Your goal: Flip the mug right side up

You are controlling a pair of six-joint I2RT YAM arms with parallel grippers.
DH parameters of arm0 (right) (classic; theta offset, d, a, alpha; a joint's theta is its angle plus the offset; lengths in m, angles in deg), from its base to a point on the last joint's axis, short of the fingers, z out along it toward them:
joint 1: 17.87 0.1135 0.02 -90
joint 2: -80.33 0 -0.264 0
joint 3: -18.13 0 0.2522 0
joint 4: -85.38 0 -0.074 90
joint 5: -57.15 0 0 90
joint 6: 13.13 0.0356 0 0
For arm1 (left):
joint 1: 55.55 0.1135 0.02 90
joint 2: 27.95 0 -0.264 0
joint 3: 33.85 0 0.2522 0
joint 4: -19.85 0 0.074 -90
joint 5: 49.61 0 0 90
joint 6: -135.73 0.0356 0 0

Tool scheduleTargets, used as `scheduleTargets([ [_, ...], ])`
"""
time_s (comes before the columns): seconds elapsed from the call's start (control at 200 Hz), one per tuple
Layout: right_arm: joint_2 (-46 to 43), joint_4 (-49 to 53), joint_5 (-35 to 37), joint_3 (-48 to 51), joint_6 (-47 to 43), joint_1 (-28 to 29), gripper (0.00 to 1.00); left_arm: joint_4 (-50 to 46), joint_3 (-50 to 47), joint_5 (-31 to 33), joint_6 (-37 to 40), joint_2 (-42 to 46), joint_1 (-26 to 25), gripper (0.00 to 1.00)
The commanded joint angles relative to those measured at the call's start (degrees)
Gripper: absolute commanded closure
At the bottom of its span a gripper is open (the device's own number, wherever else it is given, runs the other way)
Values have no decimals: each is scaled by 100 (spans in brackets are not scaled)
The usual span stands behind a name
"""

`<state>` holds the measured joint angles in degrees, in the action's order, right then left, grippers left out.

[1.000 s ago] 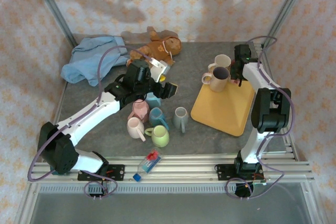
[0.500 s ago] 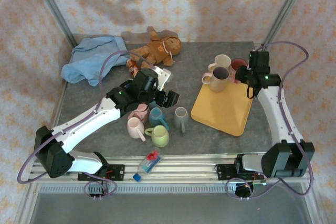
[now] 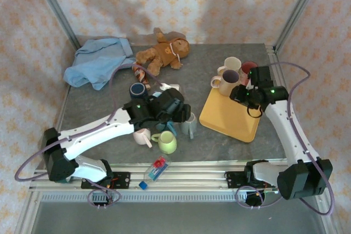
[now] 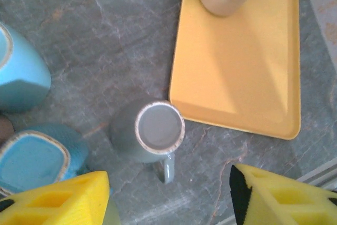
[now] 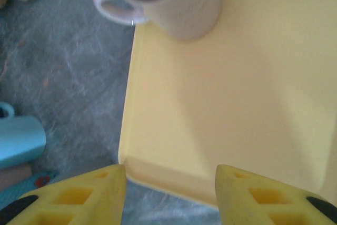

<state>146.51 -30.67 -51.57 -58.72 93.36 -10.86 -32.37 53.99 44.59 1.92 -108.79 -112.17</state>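
Swung toward the counter's near edge: left gripper (image 4: 168, 196), narrowing yet apart and empty, over the grey mug (image 4: 155, 133), base-up on the counter (image 4: 95, 35), centre frame, beside the yellow tray (image 4: 237, 77). Likely lined up for grasping. Right gripper (image 5: 171, 193) pulled over the tray, half-wide, empty.

A grey table (image 3: 82, 102) carries clustered mugs (image 3: 167, 143), yellow tray (image 3: 230, 119), blue cloth (image 3: 96, 64), doll (image 3: 162, 53).

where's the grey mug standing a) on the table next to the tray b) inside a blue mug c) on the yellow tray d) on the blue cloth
a: the grey mug stands on the table, just off the corner of the yellow tray.
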Motion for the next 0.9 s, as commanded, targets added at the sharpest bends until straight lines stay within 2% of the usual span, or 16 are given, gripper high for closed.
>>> scheduleTargets([
  [0.0, -276, 445, -357, 193, 325, 20, 52, -804, 485, 760, -739, -487, -342, 40],
  [0.14, -466, 575, -642, 455, 324, 20, 52, -1379, 1057, 987, -1145, -1197, -676, 42],
  [0.245, -573, 602, -743, 567, 370, 20, 52, -1595, 1400, 866, -1324, -1671, -780, 43],
  [0.495, -624, 420, -778, 649, 302, 20, 51, -2176, 2027, 439, -1520, -2523, -671, 49],
  [0.676, -614, 255, -753, 751, 317, 11, 51, -2035, 1866, -76, -1709, -2750, -495, 50],
  [0.896, -606, 112, -821, 950, 334, 3, 51, -1969, 1854, -233, -1754, -2995, -408, 54],
])
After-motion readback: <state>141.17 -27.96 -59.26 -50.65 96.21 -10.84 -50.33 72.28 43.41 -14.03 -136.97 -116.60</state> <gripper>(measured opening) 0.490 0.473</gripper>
